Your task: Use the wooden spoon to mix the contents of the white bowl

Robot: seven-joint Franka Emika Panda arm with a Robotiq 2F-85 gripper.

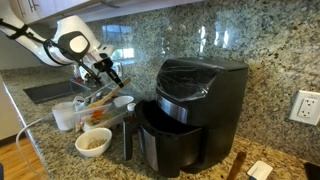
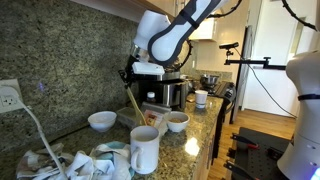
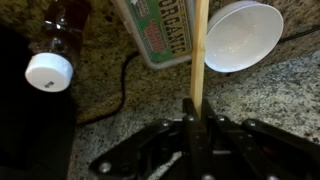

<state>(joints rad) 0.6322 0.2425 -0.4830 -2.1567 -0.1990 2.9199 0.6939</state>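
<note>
My gripper (image 3: 195, 105) is shut on the handle of the wooden spoon (image 3: 198, 50). In an exterior view the spoon (image 2: 132, 105) hangs down from the gripper (image 2: 131, 78), above the counter and behind the bowls. The white bowl (image 2: 177, 128) holds tan-brown grainy contents (image 2: 177, 119) and stands apart from the spoon, nearer the counter's front. In an exterior view the bowl (image 1: 94, 151) with its contents (image 1: 94, 140) sits below and in front of the gripper (image 1: 108, 72). This bowl is out of the wrist view.
An empty white bowl (image 3: 243, 35) (image 2: 102, 121) lies near the spoon's lower end. A green-labelled box (image 3: 160, 35), a dark bottle with a white cap (image 3: 50, 70), a white cup (image 2: 145, 150) and a black air fryer (image 1: 190, 115) stand nearby. A stone backsplash runs behind.
</note>
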